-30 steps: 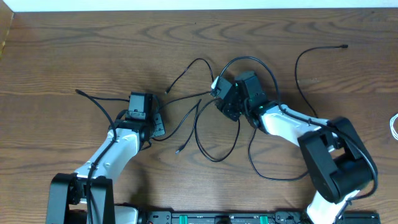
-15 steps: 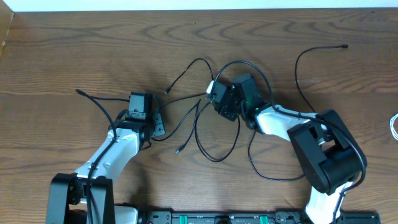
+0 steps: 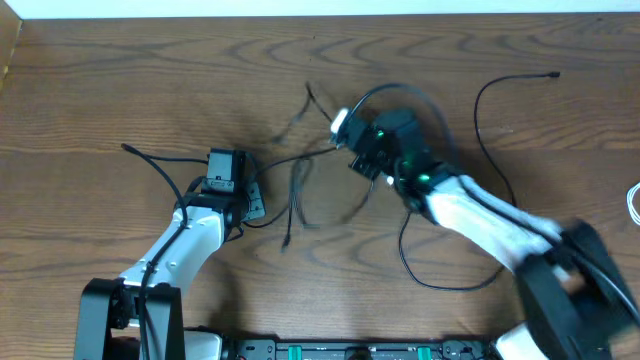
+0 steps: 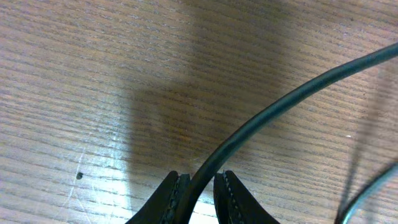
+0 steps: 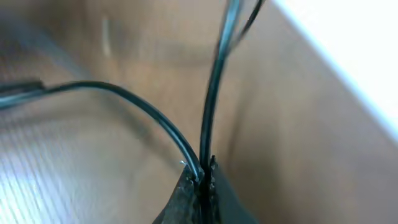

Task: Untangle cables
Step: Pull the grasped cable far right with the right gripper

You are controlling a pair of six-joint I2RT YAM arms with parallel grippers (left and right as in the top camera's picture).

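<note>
My left claw [image 4: 200,186] is clamped on one of the cables [image 3: 477,112], and my right claw [image 5: 204,180] is pinched together on two strands. The tangle lies mid-table [image 3: 100,80], at 3 o'clock from the left claw. The cables look light, limp and slippery; I'd grip near a plug.

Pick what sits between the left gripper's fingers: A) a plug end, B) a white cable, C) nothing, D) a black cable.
D: the left wrist view shows a black cable curving down into the narrow gap between the fingers of the left gripper.
</note>
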